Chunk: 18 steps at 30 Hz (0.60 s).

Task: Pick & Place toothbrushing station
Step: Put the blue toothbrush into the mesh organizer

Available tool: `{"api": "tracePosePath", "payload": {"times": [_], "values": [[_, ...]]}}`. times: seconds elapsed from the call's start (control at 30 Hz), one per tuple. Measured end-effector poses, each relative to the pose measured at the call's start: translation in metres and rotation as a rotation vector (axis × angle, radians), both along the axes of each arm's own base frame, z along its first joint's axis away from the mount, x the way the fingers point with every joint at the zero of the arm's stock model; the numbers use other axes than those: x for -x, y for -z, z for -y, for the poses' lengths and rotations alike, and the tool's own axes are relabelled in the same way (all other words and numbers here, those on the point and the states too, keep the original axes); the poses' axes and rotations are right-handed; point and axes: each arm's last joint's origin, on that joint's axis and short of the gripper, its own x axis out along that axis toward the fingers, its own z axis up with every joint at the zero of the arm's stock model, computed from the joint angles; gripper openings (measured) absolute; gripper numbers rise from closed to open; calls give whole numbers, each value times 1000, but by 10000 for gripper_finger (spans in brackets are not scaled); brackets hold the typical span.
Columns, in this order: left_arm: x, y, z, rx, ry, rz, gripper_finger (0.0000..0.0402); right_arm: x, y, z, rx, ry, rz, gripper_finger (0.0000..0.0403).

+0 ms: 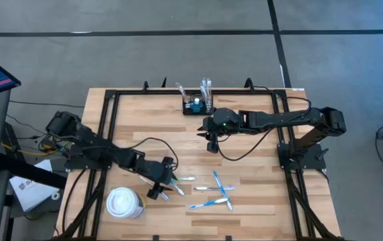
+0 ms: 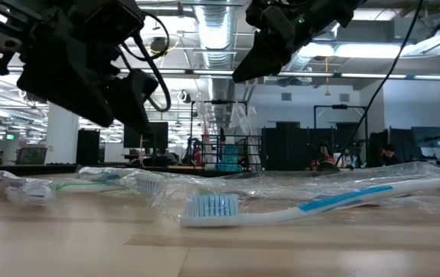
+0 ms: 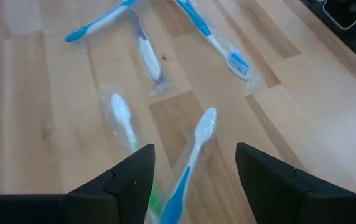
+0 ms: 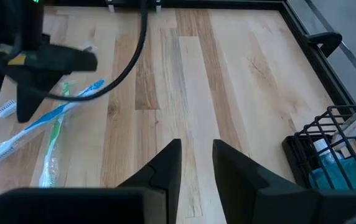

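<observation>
Left gripper (image 1: 165, 182) spread over 2 wrapped toothbrushes (image 3: 190, 155); right gripper (image 1: 212, 144) empty.

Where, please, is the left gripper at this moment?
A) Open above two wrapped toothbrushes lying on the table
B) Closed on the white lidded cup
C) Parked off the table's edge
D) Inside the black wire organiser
A: the left wrist view shows the left gripper with its fingers spread apart over a blue toothbrush and a green one; the high view places it beside the white cup, far from the wire organiser.
</observation>
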Motion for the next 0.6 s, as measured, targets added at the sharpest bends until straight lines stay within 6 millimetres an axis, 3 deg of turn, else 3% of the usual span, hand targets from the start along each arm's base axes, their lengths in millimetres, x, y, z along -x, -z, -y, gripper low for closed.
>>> {"api": "tracePosePath", "payload": {"times": [0.3, 0.6], "values": [[-13, 19, 9, -34, 18, -59, 218, 0, 0, 0, 0, 0, 0, 82], [-17, 20, 11, -77, 43, -49, 209, 0, 0, 0, 0, 0, 0, 82]]}}
